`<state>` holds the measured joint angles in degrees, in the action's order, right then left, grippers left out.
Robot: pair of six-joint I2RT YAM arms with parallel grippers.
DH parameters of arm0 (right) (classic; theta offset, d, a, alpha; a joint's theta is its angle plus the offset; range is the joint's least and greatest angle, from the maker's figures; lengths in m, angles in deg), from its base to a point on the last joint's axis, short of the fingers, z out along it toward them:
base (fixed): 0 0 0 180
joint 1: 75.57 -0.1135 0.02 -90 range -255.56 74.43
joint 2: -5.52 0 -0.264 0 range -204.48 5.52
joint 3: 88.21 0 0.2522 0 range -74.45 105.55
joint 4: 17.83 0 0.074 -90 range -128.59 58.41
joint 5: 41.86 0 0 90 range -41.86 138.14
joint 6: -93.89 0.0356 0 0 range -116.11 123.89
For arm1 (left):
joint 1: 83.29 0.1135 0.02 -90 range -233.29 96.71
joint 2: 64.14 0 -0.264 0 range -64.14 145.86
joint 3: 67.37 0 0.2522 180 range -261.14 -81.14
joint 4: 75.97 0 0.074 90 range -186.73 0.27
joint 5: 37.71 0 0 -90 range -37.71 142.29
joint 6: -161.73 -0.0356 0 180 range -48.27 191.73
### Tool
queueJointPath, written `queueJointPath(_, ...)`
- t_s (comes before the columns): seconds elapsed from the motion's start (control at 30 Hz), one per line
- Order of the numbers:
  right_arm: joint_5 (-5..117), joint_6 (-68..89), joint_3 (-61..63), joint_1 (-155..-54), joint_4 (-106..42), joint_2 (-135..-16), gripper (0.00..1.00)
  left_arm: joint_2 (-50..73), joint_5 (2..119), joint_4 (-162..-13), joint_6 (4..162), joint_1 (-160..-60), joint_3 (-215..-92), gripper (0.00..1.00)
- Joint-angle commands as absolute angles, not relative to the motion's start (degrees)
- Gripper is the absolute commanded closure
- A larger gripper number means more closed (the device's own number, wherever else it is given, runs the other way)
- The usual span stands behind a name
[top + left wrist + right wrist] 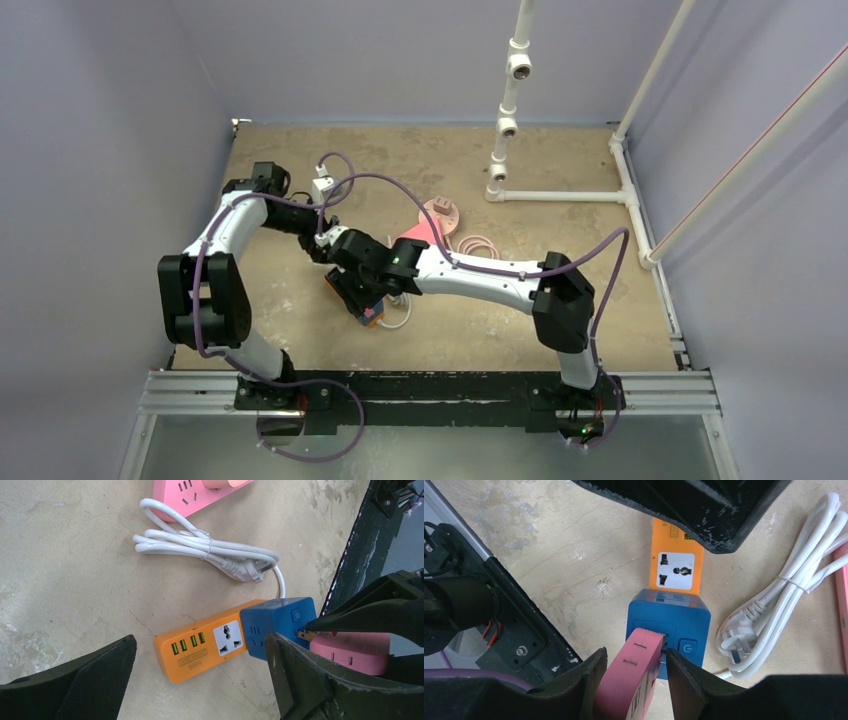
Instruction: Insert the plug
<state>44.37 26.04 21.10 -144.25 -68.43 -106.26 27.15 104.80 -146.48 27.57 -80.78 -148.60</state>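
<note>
right jaws clench the pink plug (634, 680), left jaws released; tilted prongs could shove the unheld blue cube (669, 617).

Smooth plastic orange power strip (195, 647) and blue cube (277, 625); rough matt tabletop (75, 580)

Left arm (235, 225) and right arm (480, 282) angled inward; left fingers (75, 690) wide apart, right fingers (579, 692) tight on pink plug (634, 680).
</note>
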Motion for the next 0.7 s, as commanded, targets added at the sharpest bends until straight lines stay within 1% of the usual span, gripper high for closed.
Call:
queueJointPath(0.0, 44.2, 28.2, 21.5, -144.0, -69.4, -102.0, 0.5, 25.7, 107.9, -146.9, 26.0, -81.0, -147.7, 0.01)
queueJointPath(0.2, 44.4, 29.6, 20.1, -144.1, -69.4, -100.5, 0.48, 25.5, 107.8, -146.2, 26.4, -81.0, -147.2, 0.01)
queueJointPath(0.27, 44.4, 30.0, 19.5, -144.2, -69.4, -100.1, 0.51, 25.5, 107.8, -146.1, 26.6, -81.0, -147.3, 0.01)
queueJointPath(0.43, 44.0, 30.8, 18.2, -144.3, -69.4, -99.4, 0.73, 25.4, 108.0, -146.0, 26.7, -81.0, -147.3, 0.01)
queueJointPath(0.5, 43.8, 30.8, 18.3, -144.3, -69.4, -99.4, 0.83, 25.3, 108.1, -146.0, 26.8, -81.0, -147.4, 0.01)
queueJointPath(0.67, 43.1, 30.6, 20.1, -144.3, -69.4, -100.1, 0.95, 25.6, 107.7, -146.0, 26.8, -81.0, -147.0, 0.01)
